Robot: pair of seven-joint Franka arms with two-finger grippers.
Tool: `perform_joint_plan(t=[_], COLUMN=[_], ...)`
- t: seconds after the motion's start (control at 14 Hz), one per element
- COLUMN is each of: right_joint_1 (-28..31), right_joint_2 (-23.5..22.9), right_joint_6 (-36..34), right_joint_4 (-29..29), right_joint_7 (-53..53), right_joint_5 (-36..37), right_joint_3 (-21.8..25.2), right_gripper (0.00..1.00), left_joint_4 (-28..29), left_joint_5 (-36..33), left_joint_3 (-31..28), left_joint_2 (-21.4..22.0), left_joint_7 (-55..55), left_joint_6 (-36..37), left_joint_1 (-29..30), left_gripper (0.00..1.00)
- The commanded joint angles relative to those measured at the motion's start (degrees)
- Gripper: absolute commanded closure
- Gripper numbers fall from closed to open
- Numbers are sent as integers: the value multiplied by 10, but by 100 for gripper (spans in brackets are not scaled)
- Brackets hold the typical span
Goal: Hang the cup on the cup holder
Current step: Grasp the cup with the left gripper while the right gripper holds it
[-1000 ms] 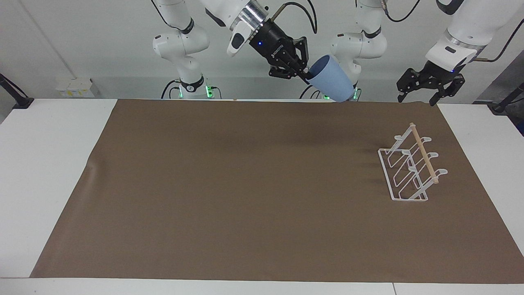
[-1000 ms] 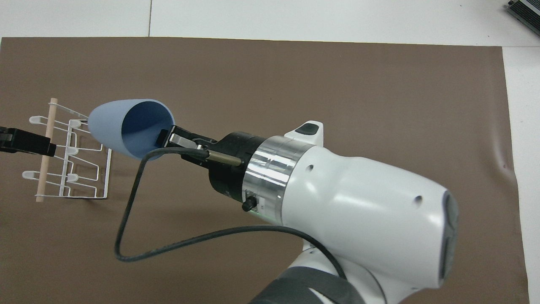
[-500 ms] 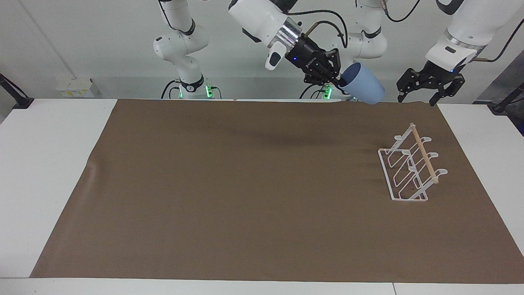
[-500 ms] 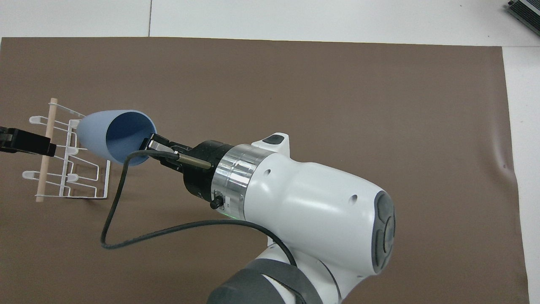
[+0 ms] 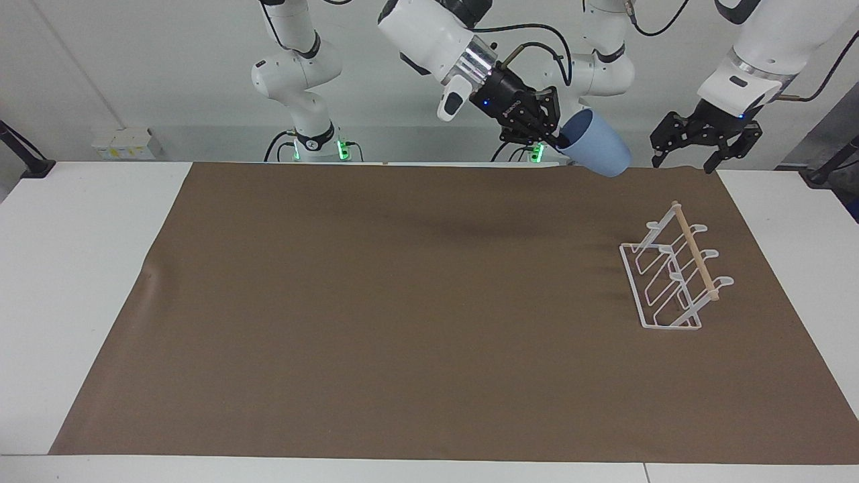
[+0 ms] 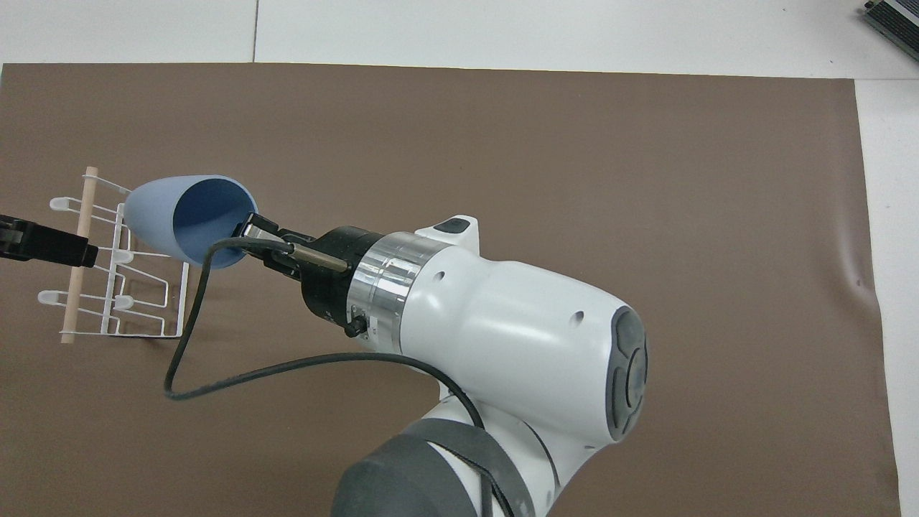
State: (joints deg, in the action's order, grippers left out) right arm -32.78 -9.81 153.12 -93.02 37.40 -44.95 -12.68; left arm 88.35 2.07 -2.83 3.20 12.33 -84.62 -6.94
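Pale-blue tapered cup (image 5: pixel 596 151), tilted, w/ matte plain wall.

We see the cup holder (image 5: pixel 673 272) standing on the mat (image 5: pixel 402 302) covering the tabletop (image 5: pixel 74 268), toward the left arm's end. The right end effector (image 5: pixel 553 137) holds the cup (image 5: pixel 597 153) tilted in the air above the mat. The left end effector (image 5: pixel 701 144) hangs high near the cup holder.

One cup (image 5: pixel 596 151); one cup holder (image 5: pixel 673 271); one brown mat (image 5: pixel 376 315); two tools: right tool (image 5: pixel 554 136), left tool (image 5: pixel 706 137).
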Motion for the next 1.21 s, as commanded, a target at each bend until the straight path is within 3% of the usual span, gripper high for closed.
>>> perform_joint_plan(t=[0.0,0.29,0.86,1.14], right_joint_1=[-9,-11,-11,-11], right_joint_2=[-18,-28,-29,-29], right_joint_6=[7,7,7,7], right_joint_4=[26,38,42,42], right_joint_7=[5,6,6,6], right_joint_5=[-14,-15,-15,-17], right_joint_3=[1,1,1,1], right_gripper=[100,100,100,100], left_joint_4=[14,12,16,18], left_joint_5=[34,69,130,193], left_joint_3=[0,4,3,12], left_joint_2=[16,16,17,16], left_joint_7=[112,285,600,625], left_joint_6=[-12,-19,-102,-101], left_joint_1=[3,-1,-4,-6], left_gripper=[0,0,0,0])
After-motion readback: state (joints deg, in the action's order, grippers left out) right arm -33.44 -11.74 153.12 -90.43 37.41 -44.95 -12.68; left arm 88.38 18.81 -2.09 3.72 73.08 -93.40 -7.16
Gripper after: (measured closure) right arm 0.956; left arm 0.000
